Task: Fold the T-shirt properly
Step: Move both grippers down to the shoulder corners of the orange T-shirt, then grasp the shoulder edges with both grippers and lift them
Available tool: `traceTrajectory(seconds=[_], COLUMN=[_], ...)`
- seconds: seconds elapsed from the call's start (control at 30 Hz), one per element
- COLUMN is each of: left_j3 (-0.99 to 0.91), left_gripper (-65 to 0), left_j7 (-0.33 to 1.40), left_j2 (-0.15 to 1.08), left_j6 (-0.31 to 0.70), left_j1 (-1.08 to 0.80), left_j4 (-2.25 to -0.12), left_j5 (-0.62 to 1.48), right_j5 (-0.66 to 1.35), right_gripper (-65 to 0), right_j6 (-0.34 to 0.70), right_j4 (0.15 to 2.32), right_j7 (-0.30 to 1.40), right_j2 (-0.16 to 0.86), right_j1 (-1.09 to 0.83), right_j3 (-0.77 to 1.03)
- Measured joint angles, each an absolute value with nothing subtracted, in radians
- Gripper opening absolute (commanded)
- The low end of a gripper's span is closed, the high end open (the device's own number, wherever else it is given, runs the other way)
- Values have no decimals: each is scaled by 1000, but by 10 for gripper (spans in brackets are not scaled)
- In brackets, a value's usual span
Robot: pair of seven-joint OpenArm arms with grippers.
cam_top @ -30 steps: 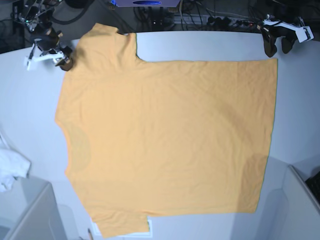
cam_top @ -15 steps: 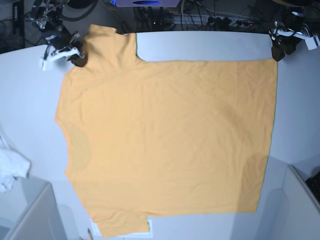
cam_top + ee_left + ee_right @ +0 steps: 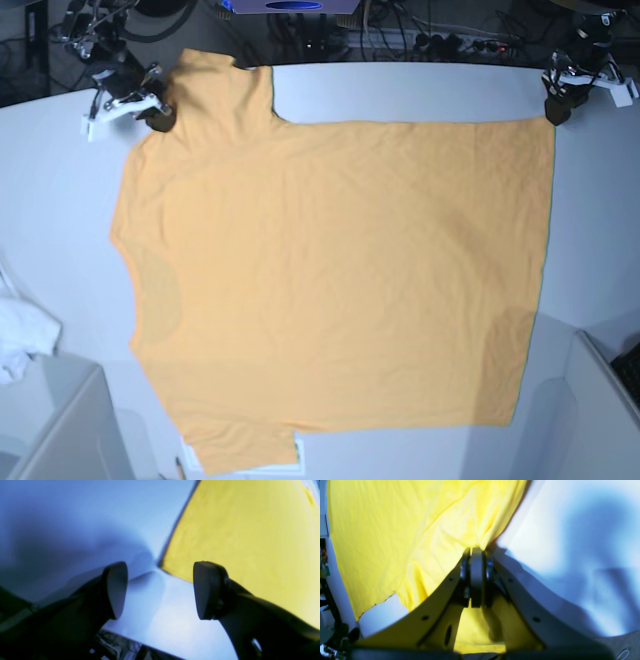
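The light-orange T-shirt (image 3: 330,280) lies spread flat on the white table (image 3: 400,90), plain side up, its sleeves at the view's left and its hem at the right. My right gripper (image 3: 157,112) is at the far-left sleeve, shut on the edge of the T-shirt (image 3: 395,530); in the right wrist view the fabric bunches up into the closed gripper (image 3: 475,552). At the far-right hem corner my left gripper (image 3: 556,108) hangs open. Seen from the left wrist, the T-shirt (image 3: 250,542) has its corner just ahead of the gripper (image 3: 160,590), untouched.
A small white cloth (image 3: 20,335) lies at the table's left edge. Grey bins stand at the lower left (image 3: 60,430) and lower right (image 3: 605,400). Cables (image 3: 400,40) run behind the table's far edge.
My right gripper moved right onto the sleeve edge and shut on it. My left gripper shifted right and toward the hem corner, staying open.
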State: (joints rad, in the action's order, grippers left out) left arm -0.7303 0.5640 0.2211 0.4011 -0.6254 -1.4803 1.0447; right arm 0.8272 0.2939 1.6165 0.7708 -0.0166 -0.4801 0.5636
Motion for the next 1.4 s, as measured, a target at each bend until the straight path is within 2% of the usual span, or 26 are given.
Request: traceTrajectory(seconds=[0.13,0.4,0.47,0.63,0.67,1.0,1.4], left_j3=[-670,-670,-670,-665,-649,-616,-617], left_gripper=[-262,-268,-341,-640,-650,-650,-650], left_j7=[543,524,523,546,543,621,633], left_j2=[222,221,222,219,222,245,277], left_j6=[431,445,440,419,419,422,408], left_j1=[-579,-552,-550,-530,-530,-535,-639], left_j4=[-1438,-1393,-1393,-1383,-1384,-1411,-1535], left_j5=[1074,1090,1086,1066,1068,1072,1044], right_j5=[828,827,828,827,827,831,759], right_gripper=[-650,-650,-650,-650,-650,-650,-650], right_j6=[294,294,294,294,294,294,260], right_j4=[1617,1617,1617,1617,1617,1618,1751], right_j7=[772,772,775,771,772,764,828], right_j2=[-17,-17,-17,-16,-16,-17,-24], right_j1=[-480,-481,-481,-480,-481,-487,-554], right_j3=[564,564,564,564,564,563,562])
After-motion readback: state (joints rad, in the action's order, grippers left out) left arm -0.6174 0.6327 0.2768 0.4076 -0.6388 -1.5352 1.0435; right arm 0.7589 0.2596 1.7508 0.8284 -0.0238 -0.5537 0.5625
